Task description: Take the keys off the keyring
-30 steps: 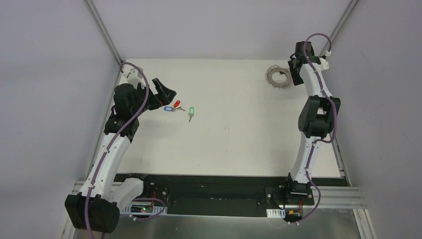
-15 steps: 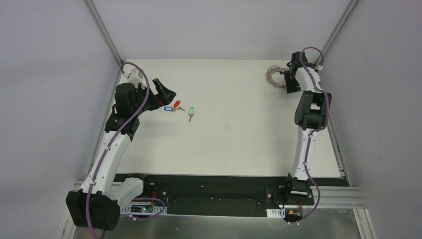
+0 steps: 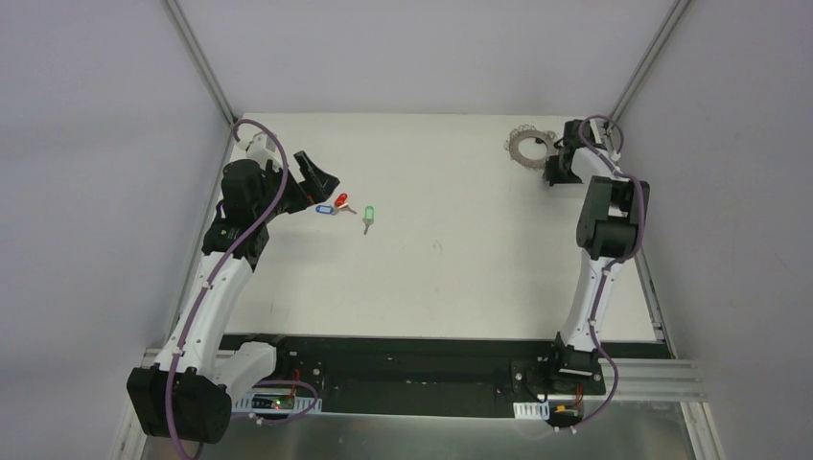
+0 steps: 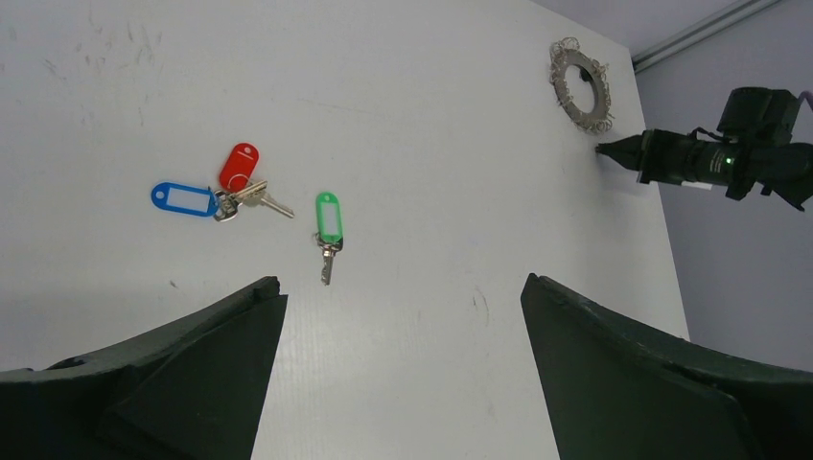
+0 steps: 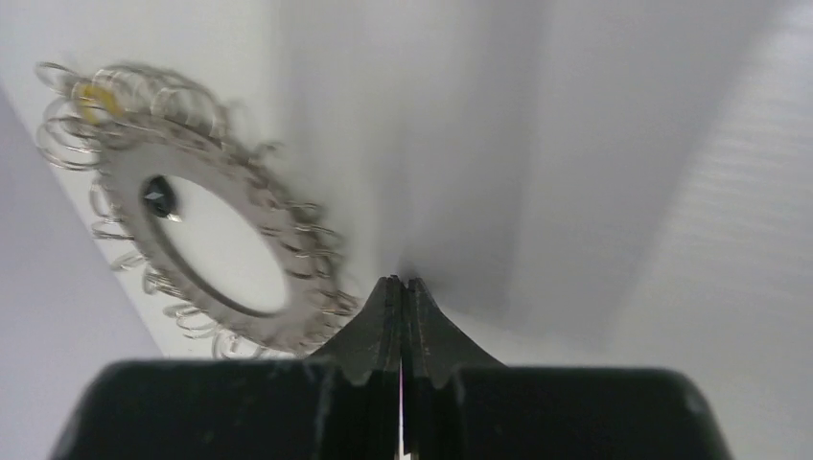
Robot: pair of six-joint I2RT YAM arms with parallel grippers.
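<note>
Clenched right fingers [image 5: 402,285] sit at the ring's [image 5: 134,163] 5 o'clock; left fingers [image 4: 400,287] released. 3 keys [image 4: 240,165] lie free; the yellow key [image 5: 91,93] probably needs prying off next.

No text, number, brand or sign is legible anywhere, not even on the coloured tags [image 4: 329,215] of the keys [image 4: 232,199].

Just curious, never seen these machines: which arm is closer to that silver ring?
Right. The right fingers, shut, sit beside the ring; the left fingers, open, hover far across the table near the keys.
</note>
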